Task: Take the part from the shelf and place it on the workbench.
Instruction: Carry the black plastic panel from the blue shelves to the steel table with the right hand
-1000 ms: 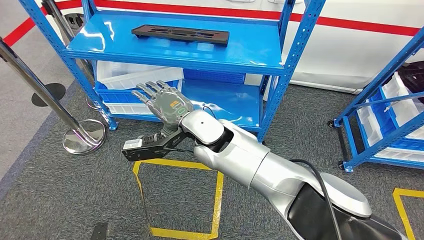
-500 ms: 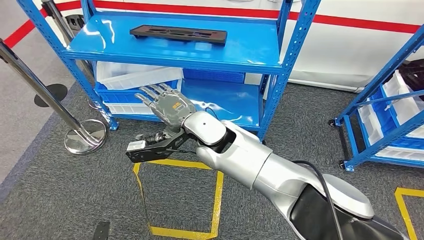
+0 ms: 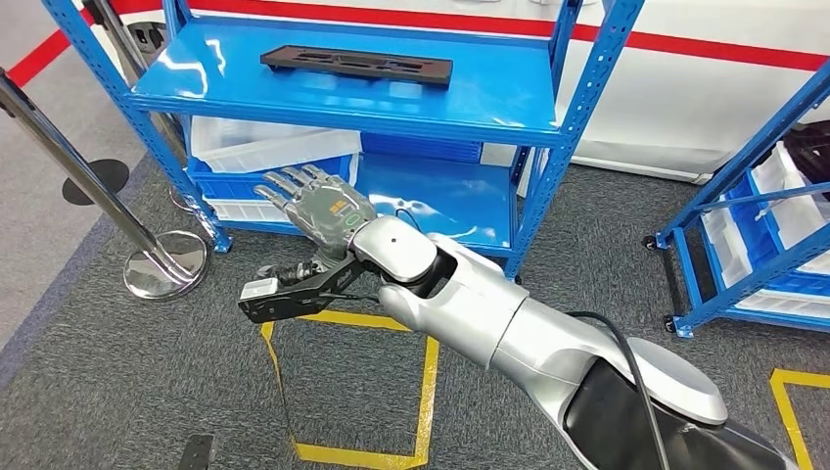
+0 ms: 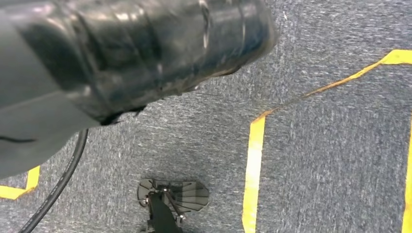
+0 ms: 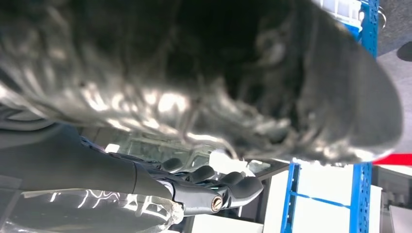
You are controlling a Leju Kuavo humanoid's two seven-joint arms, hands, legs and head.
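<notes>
Lying on shelf (image 3: pixel 489 108), part (image 3: pixel 356 67) well beyond empty right hand (image 3: pixel 318 208)

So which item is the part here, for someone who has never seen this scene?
Find the blue metal shelf unit in front of the robot. On its glossy top shelf lies the part, a long, flat black plate with slots cut through it. It is the only dark item there; the white bins sit on the level below.

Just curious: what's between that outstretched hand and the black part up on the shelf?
In the head view, the top shelf's blue front edge lies between the right hand and the black part.
</notes>
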